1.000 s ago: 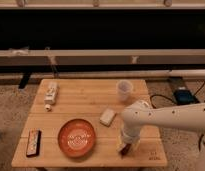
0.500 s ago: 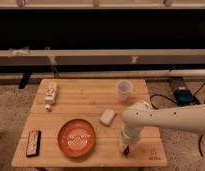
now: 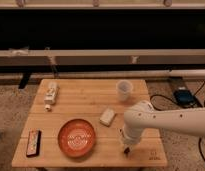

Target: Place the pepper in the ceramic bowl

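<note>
The ceramic bowl is a round orange-red dish with pale rings inside, standing at the table's front, left of centre. My gripper hangs from the white arm and points down at the tabletop, just right of the bowl near the front edge. A small dark bit shows at its tip on the wood. I cannot tell whether that is the pepper or part of the gripper. No pepper shows clearly anywhere else.
On the wooden table there is a small white cup at the back right, a pale block mid-table, a lying bottle at the back left and a flat dark bar at the front left. Cables and a box lie on the floor to the right.
The gripper has shifted slightly to the right and stays low at the tabletop. The objects on the table have not moved.
</note>
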You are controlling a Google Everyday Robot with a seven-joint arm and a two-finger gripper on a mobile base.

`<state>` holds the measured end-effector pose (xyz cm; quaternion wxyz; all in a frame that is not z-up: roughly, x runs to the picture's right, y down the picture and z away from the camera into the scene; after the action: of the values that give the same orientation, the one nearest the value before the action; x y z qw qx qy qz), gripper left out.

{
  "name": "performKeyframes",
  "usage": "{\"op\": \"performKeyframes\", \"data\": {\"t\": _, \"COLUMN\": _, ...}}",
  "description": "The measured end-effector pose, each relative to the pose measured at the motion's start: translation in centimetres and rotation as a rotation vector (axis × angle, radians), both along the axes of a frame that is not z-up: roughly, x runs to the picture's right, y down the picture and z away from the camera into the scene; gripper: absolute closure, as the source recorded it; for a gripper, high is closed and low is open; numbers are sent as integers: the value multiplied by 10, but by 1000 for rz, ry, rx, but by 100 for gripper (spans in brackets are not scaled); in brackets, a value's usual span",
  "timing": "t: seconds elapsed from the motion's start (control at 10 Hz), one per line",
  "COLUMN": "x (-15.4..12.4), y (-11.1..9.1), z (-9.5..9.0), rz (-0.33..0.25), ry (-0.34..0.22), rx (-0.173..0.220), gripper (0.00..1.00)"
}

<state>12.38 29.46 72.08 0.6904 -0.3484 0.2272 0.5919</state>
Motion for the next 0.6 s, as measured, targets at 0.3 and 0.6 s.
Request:
{"op": "performKeyframes", "data": {"t": 0.3, "x": -11, "y": -22, "z": -32, "rz": -13, "ry": -55, "rx": 57, "gripper": 100}}
{"op": "performKeyframes", "data": {"t": 0.6, "x": -41, "y": -38, "z": -75, "rz": -64, "ry": -148, "rx": 109, "gripper": 100}}
